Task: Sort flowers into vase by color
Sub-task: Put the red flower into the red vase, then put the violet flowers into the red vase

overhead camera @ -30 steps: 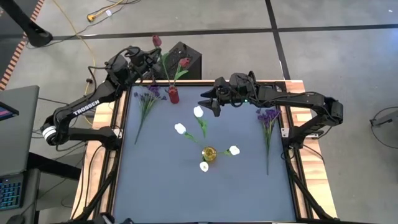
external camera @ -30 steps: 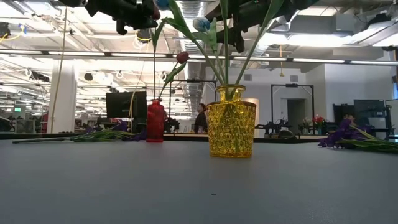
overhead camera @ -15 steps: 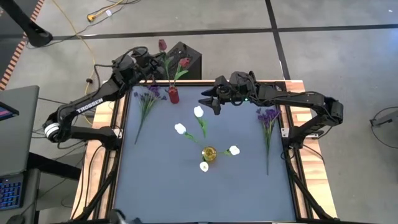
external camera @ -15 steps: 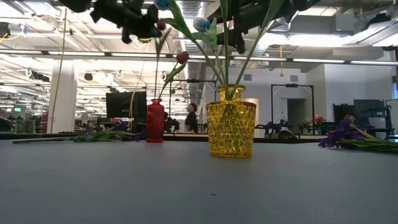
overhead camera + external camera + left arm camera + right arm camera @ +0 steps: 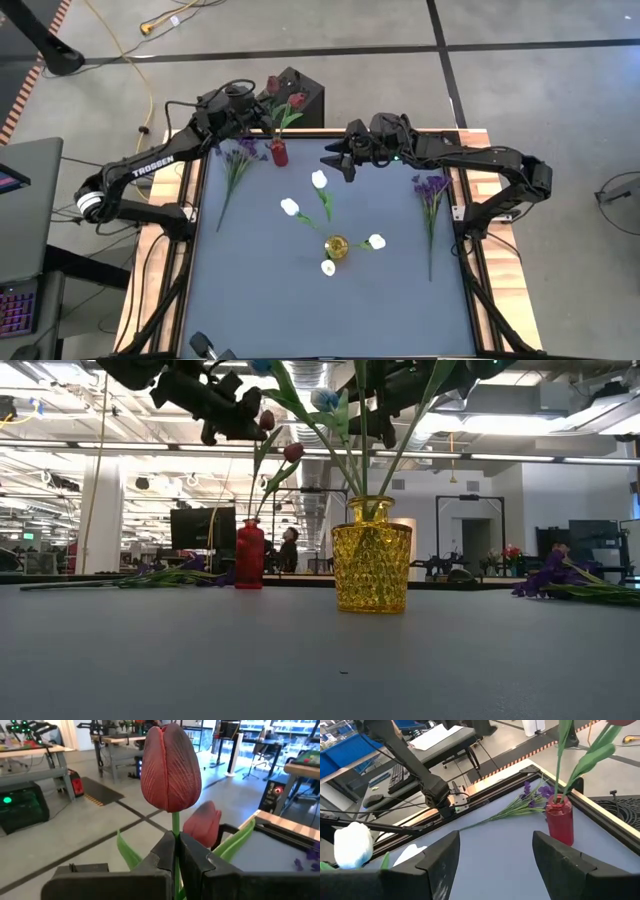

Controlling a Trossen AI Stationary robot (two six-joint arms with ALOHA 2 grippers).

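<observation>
Two dark arms; white TROSSEN lettering on left arm (image 5: pixel 150 170); black angular housings.

Place: a large open robotics lab or workshop hall.
Ceiling: exposed ducts (image 5: pixel 310 372) and long strip lights (image 5: pixel 540 457) run overhead.
Floor: bare grey concrete (image 5: pixel 520 25) with dark seams, a yellow cable (image 5: pixel 125 45) lying loose.
Furnishings: workbenches (image 5: pixel 35 752), monitors (image 5: pixel 202 528), a laptop (image 5: pixel 25 210) beside the rig.
People: a person (image 5: pixel 288 548) far behind.
</observation>
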